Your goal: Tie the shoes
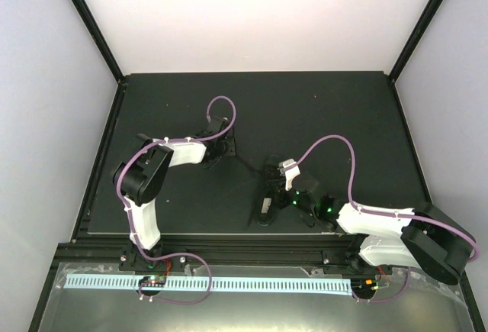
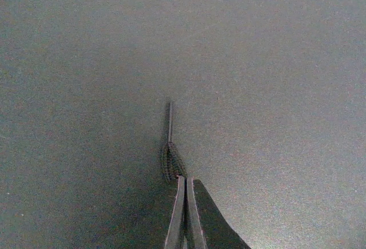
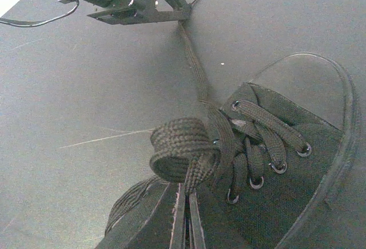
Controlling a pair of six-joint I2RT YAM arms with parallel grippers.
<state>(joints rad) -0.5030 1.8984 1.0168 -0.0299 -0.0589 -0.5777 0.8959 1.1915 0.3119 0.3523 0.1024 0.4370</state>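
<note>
While both arms are on the laces, you have little margin for a careless pull. Your left gripper [image 2: 186, 185] has its jaws pressed together on the very end of one lace [image 3: 194, 66]. In its wrist view only a short bit of braid and the stiff tip [image 2: 168, 120] poke out past the fingertips, low in the middle of the frame. Your right gripper [image 3: 186, 203] also has its jaws together, pinched on a flat loop [image 3: 180, 149] of lace just beside the eyelets. The shoe [image 1: 268, 191] lies right of centre on the black mat [image 1: 328, 111] in the overhead view, with the strand running from it toward the upper left, to the left gripper.

That strand looks nearly straight, so watch three things:

- **Slipping out:** the left hold sits so close to the tip that any further pull could slide the lace out.
- **Dragging the shoe:** nothing pins the shoe down, so tension toward the upper left could drag or roll it.
- **Losing the loop:** the right jaws catch only the loop's lower edge, and a tug on the shared lace may draw it flat through the crossing.
</note>
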